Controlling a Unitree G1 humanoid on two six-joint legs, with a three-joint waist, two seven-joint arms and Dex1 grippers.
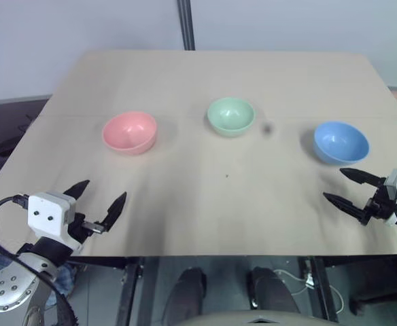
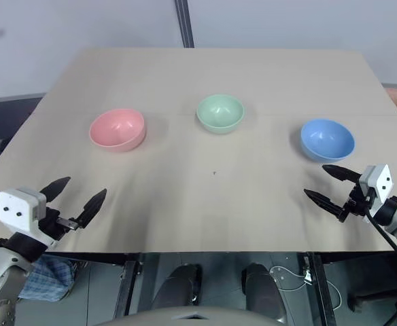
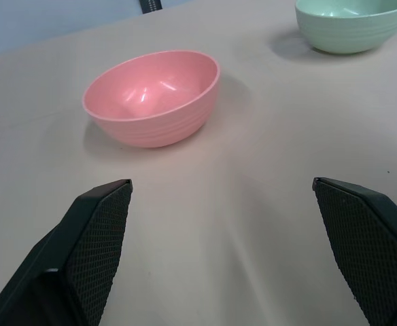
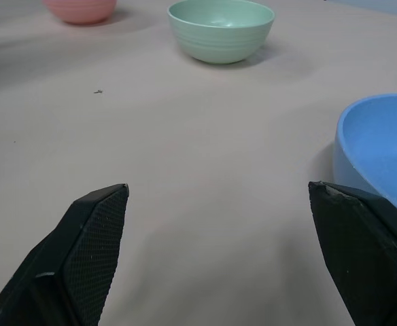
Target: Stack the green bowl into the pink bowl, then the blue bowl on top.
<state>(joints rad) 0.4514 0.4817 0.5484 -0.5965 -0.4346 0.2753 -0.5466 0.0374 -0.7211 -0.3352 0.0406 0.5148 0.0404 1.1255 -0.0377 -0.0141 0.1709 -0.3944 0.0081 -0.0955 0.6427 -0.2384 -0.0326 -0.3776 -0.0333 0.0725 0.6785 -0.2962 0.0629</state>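
Note:
Three bowls stand apart in a row across the beige table (image 1: 205, 204). The pink bowl (image 1: 130, 132) is on the left, the green bowl (image 1: 230, 116) in the middle, the blue bowl (image 1: 340, 142) on the right. All are upright and hold nothing. My left gripper (image 1: 102, 200) hovers open near the table's front left, short of the pink bowl (image 3: 152, 96). Over at the front right, my right gripper (image 1: 341, 186) is open too, just in front of the blue bowl (image 4: 382, 149), with nothing between its fingers.
A dark post (image 1: 185, 24) rises behind the table's far edge against a pale wall. The table's front edge runs just under both grippers. A small dark speck (image 1: 227, 176) lies on the tabletop in front of the green bowl.

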